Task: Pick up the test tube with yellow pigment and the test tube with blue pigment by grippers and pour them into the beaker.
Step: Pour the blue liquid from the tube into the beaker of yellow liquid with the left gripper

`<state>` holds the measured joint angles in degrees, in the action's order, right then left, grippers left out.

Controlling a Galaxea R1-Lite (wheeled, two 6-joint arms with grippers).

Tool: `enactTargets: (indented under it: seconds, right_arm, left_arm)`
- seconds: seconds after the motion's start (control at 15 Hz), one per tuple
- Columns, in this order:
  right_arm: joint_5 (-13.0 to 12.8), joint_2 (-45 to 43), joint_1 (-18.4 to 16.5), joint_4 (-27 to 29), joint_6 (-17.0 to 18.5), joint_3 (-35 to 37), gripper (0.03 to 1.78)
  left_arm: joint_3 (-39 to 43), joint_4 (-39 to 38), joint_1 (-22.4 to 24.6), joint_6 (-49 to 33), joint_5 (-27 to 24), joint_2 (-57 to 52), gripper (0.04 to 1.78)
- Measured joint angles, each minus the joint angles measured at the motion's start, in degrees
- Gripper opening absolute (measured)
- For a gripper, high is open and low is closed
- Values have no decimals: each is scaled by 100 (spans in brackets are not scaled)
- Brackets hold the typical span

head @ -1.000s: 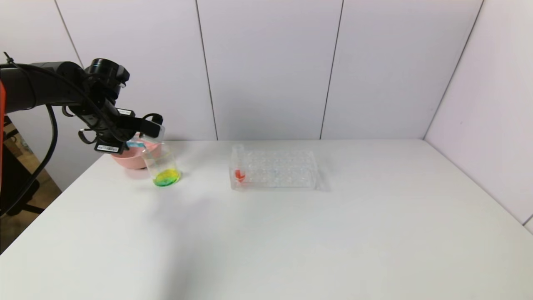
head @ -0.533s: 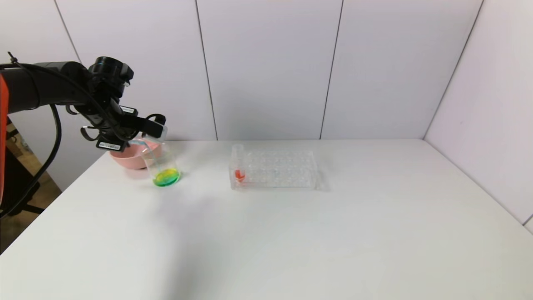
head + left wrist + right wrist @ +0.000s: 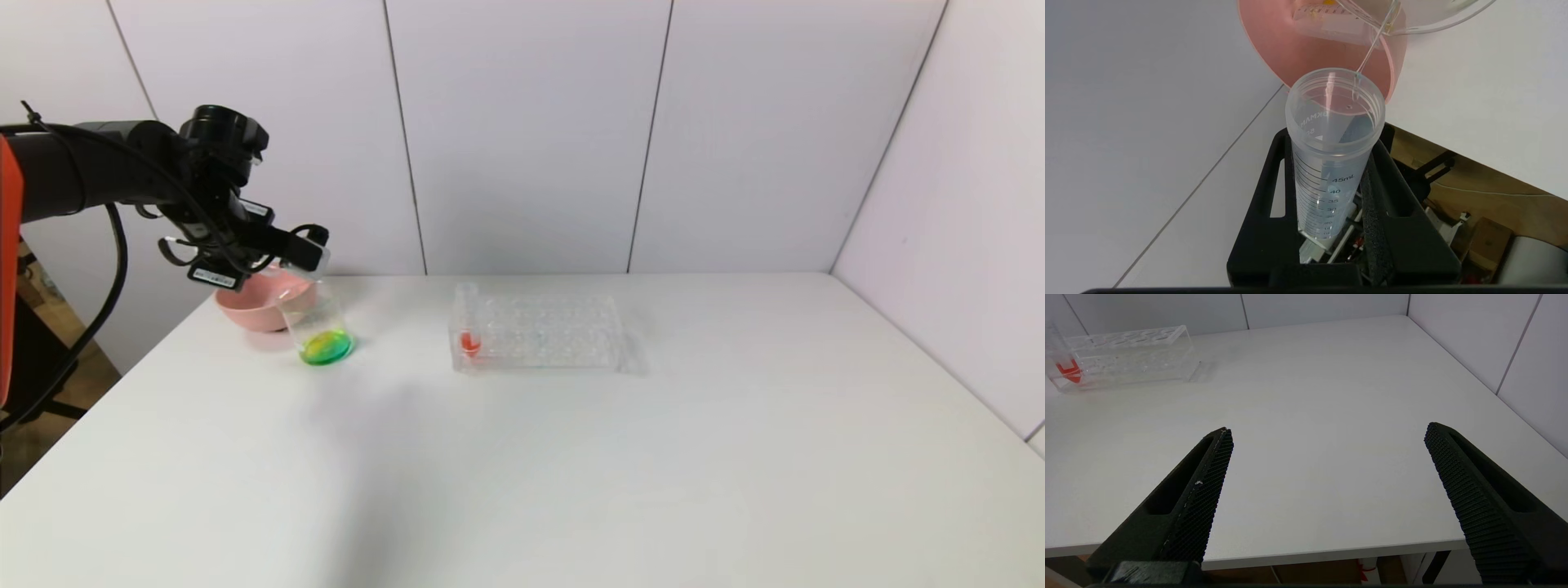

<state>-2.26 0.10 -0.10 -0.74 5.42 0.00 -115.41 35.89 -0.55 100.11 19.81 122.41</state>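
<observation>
Nearly finished, judging by the beaker (image 3: 318,325): standing on the desk (image 3: 571,457) just beside the pink bowl (image 3: 255,305), with a green and yellow pool at its base, so both pigments apparently already mixed in. Left end effector (image 3: 304,255) held just above the beaker's rim and over the bowl's edge, jaws closed around the test tube with blue pigment (image 3: 1333,151), tipped mouth-down toward the beaker; from the wrist camera, tube looking emptied, only a faint bluish tint on its wall. Test tube with yellow pigment (image 3: 1331,26) seemingly lying inside the bowl, spent. Left to do, probably only discarding or setting down the held tube. Red tube (image 3: 469,325) untouched in the clear rack (image 3: 539,335), well away from the beaker. Right end effector (image 3: 1327,477) parked low over the desk's near edge, far from the beaker, jaws spread wide and holding nothing.
</observation>
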Motion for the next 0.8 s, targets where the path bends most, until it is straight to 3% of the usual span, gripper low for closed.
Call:
enactTargets:
  seconds: [0.8]
  right_arm:
    - [-2,0,0,0,0,0,171]
  left_arm:
    - [39,79,26,-88,-63,-154,45]
